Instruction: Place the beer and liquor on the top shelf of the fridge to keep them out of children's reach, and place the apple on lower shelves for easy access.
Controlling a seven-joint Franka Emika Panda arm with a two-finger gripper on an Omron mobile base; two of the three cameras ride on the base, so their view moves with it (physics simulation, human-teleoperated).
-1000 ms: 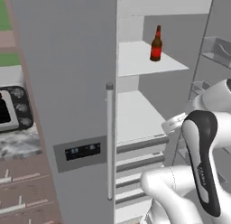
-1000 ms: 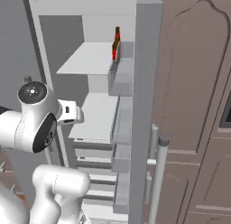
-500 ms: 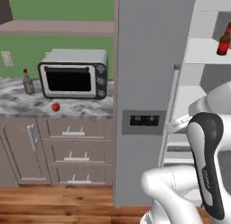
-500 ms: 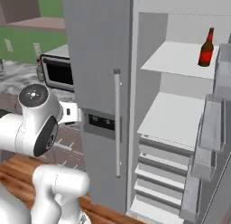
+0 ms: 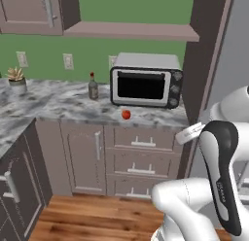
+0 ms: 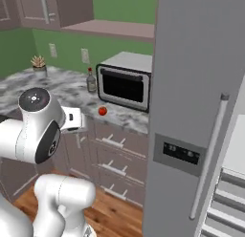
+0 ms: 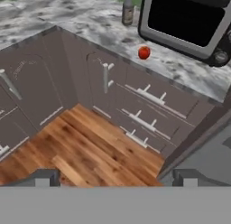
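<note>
I see the apple (image 5: pixel 126 114) on the counter (image 5: pixel 53 105) just before the microwave (image 5: pixel 145 87), the liquor (image 5: pixel 93 87) standing beside it

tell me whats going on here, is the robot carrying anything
No, nothing is in the claw; its jaws stand wide open over the wood floor, and the arm is not touching anything. The robot faces the marble counter, where the apple sits in front of the microwave and the liquor stands just left of it. The fridge is to the right. Both items are yet to be picked up.
</note>
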